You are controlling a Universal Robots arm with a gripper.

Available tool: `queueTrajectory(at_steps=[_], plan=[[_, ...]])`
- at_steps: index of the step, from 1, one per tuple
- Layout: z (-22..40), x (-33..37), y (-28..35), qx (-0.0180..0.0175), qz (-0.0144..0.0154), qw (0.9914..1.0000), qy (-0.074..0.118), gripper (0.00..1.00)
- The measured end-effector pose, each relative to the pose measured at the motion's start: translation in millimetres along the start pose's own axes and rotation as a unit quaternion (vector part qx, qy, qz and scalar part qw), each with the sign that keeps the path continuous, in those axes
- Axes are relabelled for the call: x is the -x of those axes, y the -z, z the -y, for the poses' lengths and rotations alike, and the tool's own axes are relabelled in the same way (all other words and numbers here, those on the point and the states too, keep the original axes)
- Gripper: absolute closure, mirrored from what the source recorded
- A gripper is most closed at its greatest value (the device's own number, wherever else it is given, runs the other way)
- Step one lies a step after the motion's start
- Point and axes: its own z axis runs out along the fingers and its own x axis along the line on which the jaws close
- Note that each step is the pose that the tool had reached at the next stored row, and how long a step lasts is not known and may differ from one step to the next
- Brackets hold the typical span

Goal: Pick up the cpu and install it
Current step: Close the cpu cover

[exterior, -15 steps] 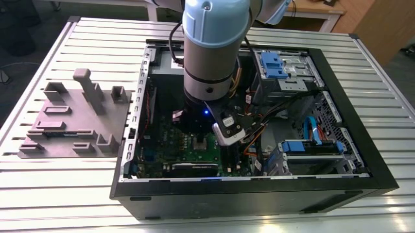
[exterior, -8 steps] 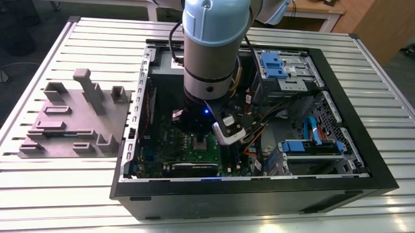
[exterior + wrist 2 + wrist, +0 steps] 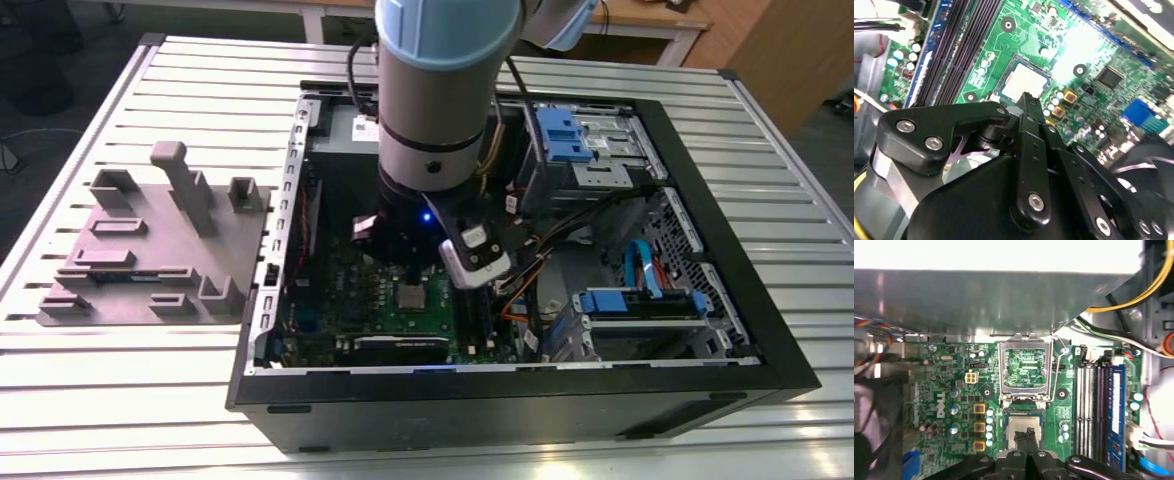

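Claw, exterior view: gripper [image 3: 416, 268], black and blocky under the arm's [image 3: 434, 90] smooth grey-and-blue tube, hangs inside the open computer case [image 3: 747, 330], above the green motherboard [image 3: 350, 290].
Claw state: fingers drawn together into one narrow black tip, clenched, nothing visibly held between them.
CPU, exterior view: cpu [image 3: 412, 295], small flat silver-grey square, lies on the board just at 6 o'clock of the gripper.
Case: black sheet-metal box lying open on a table of ribbed pale aluminium slats [image 3: 160, 400]; blue plastic drive latches [image 3: 558, 132] toward 2 o'clock.
Fixture: grey matte moulded block with upright posts [image 3: 147, 250], well apart from the case at 9 o'clock of it.
Claw, second wrist view: gripper [image 3: 1028, 100], matte black linkage bars with bright round screw heads, tip close over the cpu's edge; contact cannot be told.
CPU, second wrist view: cpu [image 3: 1023, 81], pale shiny square seated in its socket frame, beside long dark memory slots [image 3: 961, 45].
Claw, first wrist view: gripper [image 3: 1026, 434], thin paired black fingertips closed together over the chip.
CPU, first wrist view: cpu [image 3: 1023, 424], brushed silver plate in the socket, with the hinged metal socket lid [image 3: 1024, 370] standing open just beyond it.
Memory slots, first wrist view: long black and blue ribbed rails [image 3: 1099, 410] beside the socket.
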Motion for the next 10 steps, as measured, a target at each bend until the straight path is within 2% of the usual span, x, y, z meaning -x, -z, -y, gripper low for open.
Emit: queueTrajectory(at_steps=[6,10], plan=[[-0.2,0.0,23.5,0.0,0.0016,1.0,0.0,0.9],[-0.4,-0.1,36.6,0.0,0.0034,0.99999,0.0,0.9]])
